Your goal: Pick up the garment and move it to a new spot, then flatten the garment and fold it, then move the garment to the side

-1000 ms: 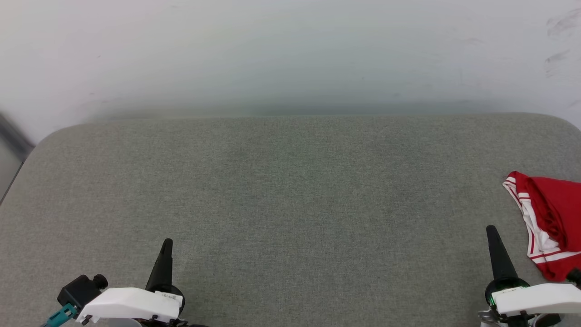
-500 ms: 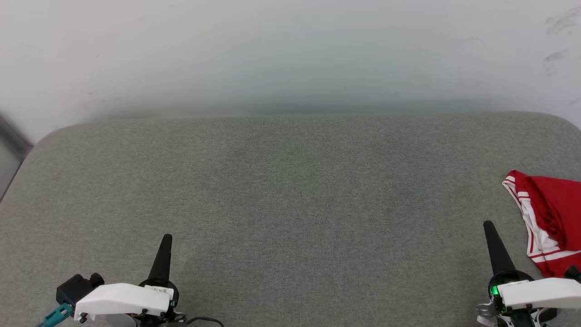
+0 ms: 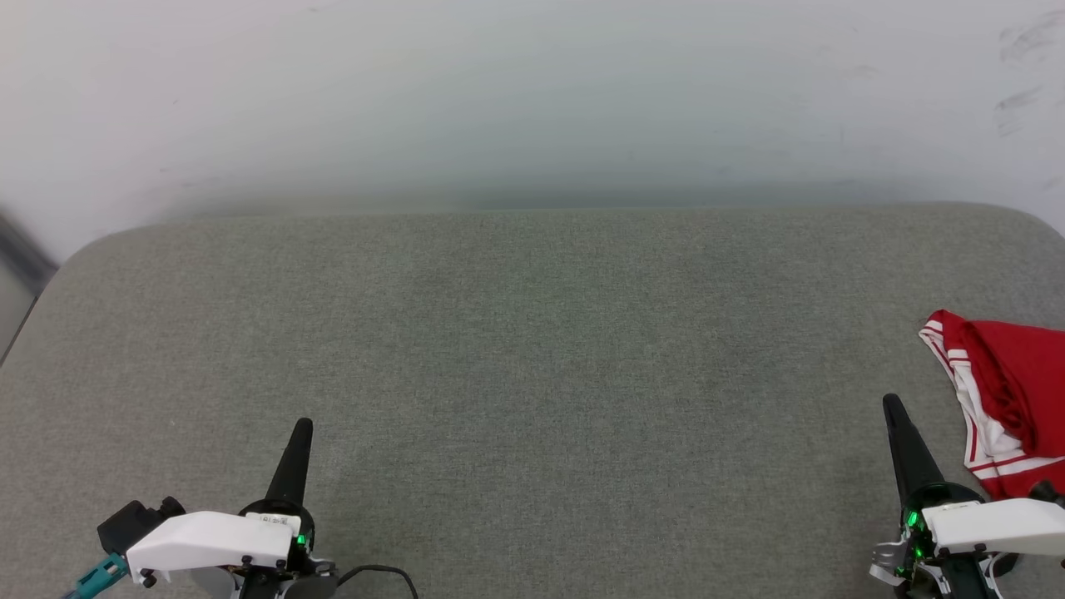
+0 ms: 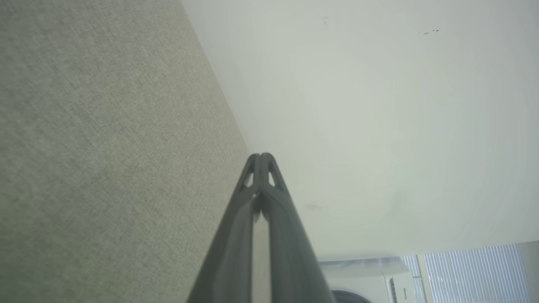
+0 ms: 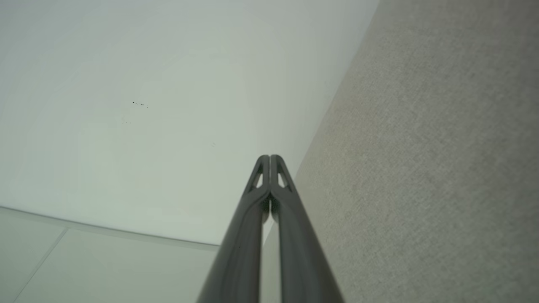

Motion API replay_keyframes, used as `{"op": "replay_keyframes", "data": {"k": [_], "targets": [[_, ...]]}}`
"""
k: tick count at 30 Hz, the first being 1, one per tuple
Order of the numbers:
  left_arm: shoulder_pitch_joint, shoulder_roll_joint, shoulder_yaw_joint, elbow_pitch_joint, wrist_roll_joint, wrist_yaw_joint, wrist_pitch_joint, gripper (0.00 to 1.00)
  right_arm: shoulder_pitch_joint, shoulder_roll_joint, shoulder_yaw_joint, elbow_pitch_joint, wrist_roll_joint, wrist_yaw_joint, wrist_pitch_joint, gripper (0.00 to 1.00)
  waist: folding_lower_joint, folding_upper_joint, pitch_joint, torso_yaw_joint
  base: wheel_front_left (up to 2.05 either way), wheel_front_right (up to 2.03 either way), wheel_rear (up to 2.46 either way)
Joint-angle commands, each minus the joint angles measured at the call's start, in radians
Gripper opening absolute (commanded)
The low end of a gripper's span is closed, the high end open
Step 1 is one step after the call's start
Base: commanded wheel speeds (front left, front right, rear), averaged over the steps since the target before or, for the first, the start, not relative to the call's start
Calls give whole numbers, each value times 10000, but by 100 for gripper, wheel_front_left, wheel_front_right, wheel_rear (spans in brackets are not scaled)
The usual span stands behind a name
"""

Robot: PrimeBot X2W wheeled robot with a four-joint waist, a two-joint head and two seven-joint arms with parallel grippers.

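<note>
Garment (image 3: 1011,391) lies at the right edge of the desk (image 3: 532,349), just beside the right pincer (image 3: 894,412), its visible part rumpled and the rest cut off by the frame. That pincer and the left pincer (image 3: 302,431) are pressed fully closed, holding nothing. This fits a shirt waiting to be lifted or one already set aside; whether it is folded is hidden

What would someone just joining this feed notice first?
The red garment with white striped trim, bunched at the far right edge of the grey fabric surface in the head view. Then the dark fingers low in that view: left gripper and right gripper, both shut and empty, the right one close beside the garment.
</note>
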Motion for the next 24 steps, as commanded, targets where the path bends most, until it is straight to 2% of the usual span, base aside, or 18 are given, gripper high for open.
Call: {"op": "replay_keyframes", "data": {"k": [1,24], "targets": [[-229,37,36,-18,-228,-87,56,0,-212,-55,-18,4,236,1,75,0,0,0,2,-2,0,0,0],[-502,4,287,231,-2101,-261,542,0,-533,-25,-57,289,1998,1,564,0,0,0,40,-50,0,0,0]]}}
